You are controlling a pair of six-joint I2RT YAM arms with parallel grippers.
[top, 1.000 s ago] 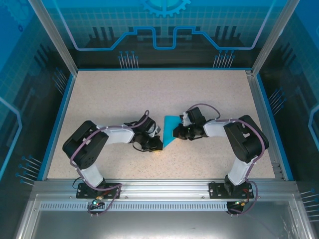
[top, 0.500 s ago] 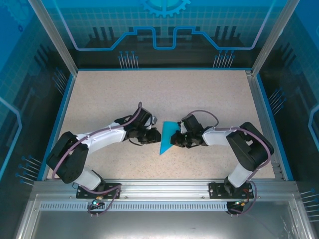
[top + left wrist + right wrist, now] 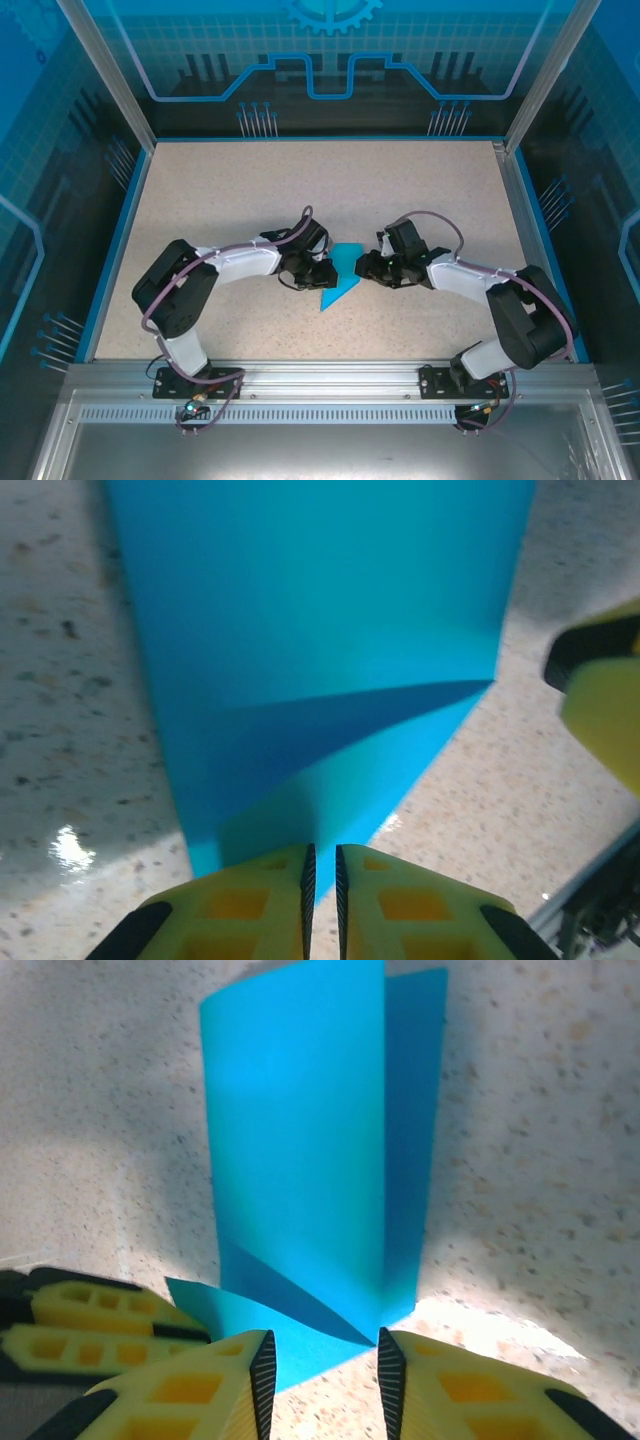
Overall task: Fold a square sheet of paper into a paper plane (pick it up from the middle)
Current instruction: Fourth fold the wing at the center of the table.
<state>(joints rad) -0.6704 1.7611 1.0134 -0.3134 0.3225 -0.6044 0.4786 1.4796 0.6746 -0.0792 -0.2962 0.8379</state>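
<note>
The square sheet of paper (image 3: 342, 274) lies folded on the speckled table, cyan, with a point toward the near left. My left gripper (image 3: 320, 272) is at its left edge. In the left wrist view the sheet (image 3: 320, 630) shows a diagonal crease, and my left gripper (image 3: 325, 855) sits over its near corner, jaws shut to a thin slit. My right gripper (image 3: 364, 268) is at the sheet's right edge. In the right wrist view it (image 3: 322, 1345) stands open, the corner of the sheet (image 3: 300, 1140) just ahead of its tips. Nothing is pinched.
The left gripper's yellow fingers (image 3: 100, 1325) show at the lower left of the right wrist view, and a right finger (image 3: 600, 695) shows in the left wrist view. A blue rim (image 3: 120, 240) and transparent walls enclose the table.
The right gripper has opened and let go of the sheet, its arm swinging out to the right. The left gripper has moved right, onto the sheet's left edge.
</note>
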